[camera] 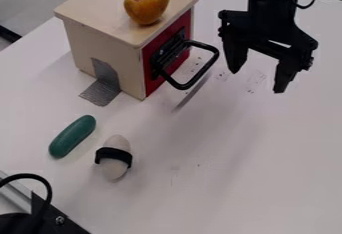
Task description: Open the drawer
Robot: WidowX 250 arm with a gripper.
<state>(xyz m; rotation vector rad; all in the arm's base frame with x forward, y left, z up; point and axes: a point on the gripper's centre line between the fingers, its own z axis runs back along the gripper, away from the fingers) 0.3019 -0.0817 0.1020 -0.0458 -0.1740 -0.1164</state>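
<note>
My black gripper (257, 82) hangs over the table at the upper right, open, its two fingers apart with nothing between them. To its left stands a small wooden box with a red drawer front (153, 56). A black loop handle (202, 80) sticks out from that front toward the gripper, and the two are apart. The drawer front looks flush with the box, so the drawer appears closed.
On top of the box (95, 4) sits an orange cup-like toy (146, 11) with a purple piece. Grey tape (103, 92) holds the box to the white table (220, 178). A green oblong (72, 136) and a white egg-shaped object (116, 142) with a black band lie in front.
</note>
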